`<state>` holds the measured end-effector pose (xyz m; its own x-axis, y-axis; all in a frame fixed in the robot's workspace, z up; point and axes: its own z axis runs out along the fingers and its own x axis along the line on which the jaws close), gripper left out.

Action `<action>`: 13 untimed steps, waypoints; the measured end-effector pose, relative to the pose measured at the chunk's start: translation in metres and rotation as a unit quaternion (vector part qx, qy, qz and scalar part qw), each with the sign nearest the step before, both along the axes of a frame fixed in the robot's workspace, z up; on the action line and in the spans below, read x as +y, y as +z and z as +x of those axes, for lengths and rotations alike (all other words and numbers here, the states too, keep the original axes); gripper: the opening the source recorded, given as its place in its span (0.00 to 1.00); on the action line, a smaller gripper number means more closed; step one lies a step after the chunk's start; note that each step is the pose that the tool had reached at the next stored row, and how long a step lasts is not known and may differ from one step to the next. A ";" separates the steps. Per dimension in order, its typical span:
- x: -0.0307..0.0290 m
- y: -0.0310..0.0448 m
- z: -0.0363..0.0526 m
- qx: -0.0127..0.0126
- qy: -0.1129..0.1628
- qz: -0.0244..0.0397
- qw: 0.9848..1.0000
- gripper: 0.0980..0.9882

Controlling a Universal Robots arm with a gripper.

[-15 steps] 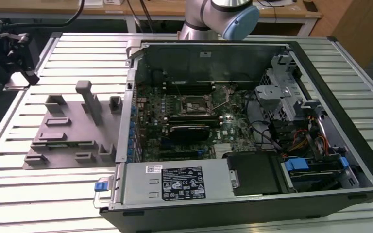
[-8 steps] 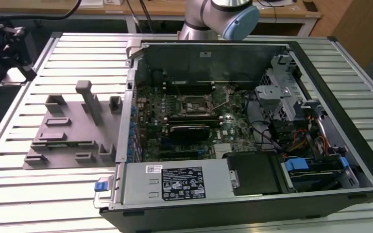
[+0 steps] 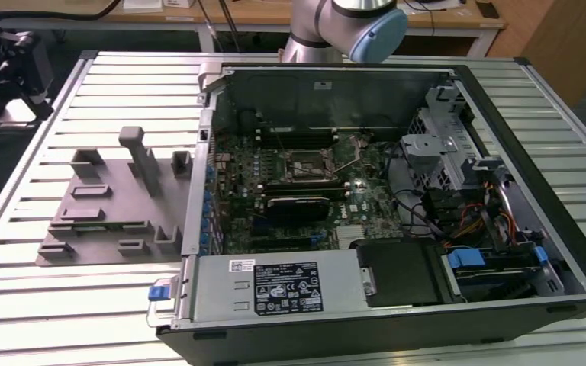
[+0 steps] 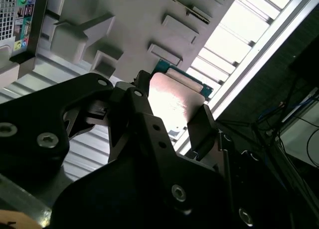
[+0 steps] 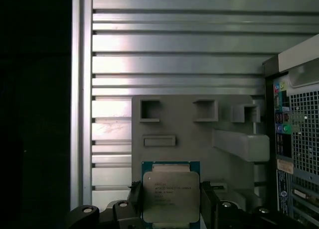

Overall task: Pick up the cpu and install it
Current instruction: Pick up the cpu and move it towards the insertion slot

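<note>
cpu: the cpu (image 5: 171,196), a small flat square chip with a pale silver metal top and a green rim, sits clamped between the black fingers in both wrist views (image 4: 175,100), in front of the grey fixture.
gripper: the black metal gripper (image 5: 171,205) has its fingers (image 5: 209,201) closed on two opposite edges of the chip, and the second wrist view (image 4: 172,103) shows one finger (image 4: 199,129) pressed to each side.
fixture: the flat grey plastic fixture (image 3: 110,206) with upright blocks and shallow pockets lies at the exterior view's left, just beside the case; it shows behind the chip in both wrist views (image 5: 199,134) (image 4: 124,20).
case: the open black computer case (image 3: 395,72) fills the centre and right of the exterior view, with its green motherboard (image 3: 304,183) exposed.
table: the silver slatted metal table (image 3: 120,305) bears the fixture and the case.
arm: the grey robot arm (image 3: 344,23) stands at the top centre of the exterior view, behind the case.
</note>
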<state>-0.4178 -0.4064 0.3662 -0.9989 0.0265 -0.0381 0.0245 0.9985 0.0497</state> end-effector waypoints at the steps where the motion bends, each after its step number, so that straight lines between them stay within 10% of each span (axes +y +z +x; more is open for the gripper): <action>1: 0.0001 0.0016 0.0000 0.000 0.000 0.000 1.000 0.50; 13: 0.0003 0.0103 0.0003 -0.001 0.000 0.000 1.000 0.50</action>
